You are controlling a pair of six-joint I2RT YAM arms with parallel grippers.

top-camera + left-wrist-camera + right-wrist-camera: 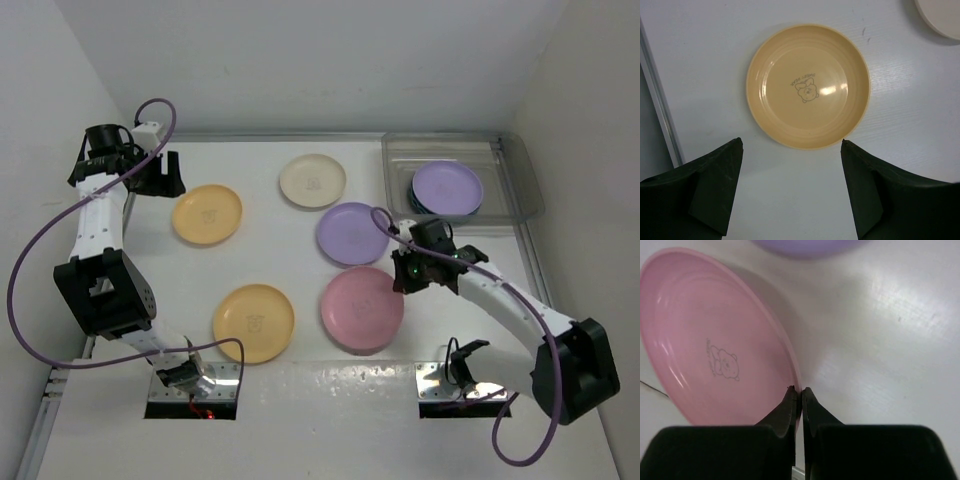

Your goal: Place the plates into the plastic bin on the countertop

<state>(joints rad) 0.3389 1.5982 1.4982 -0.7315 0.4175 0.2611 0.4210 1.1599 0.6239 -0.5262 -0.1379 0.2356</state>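
My right gripper (403, 277) (800, 390) is shut on the right rim of the pink plate (362, 310) (715, 340). That plate looks tilted, with a shadow under the held edge. The clear plastic bin (525, 180) stands at the back right. It holds a lavender plate (448, 187) stacked on a teal one (412, 195). My left gripper (160, 175) (792, 145) is open and empty, just left of a yellow-orange plate (207, 214) (808, 86). On the white countertop (260, 255) also lie a cream plate (312, 181) (940, 15), a lavender plate (352, 233) (805, 246) and a second yellow-orange plate (254, 322).
White walls close in the countertop on the left, back and right. A metal edge strip (660, 100) runs along the left side, close to my left gripper. Purple cables loop from both arms.
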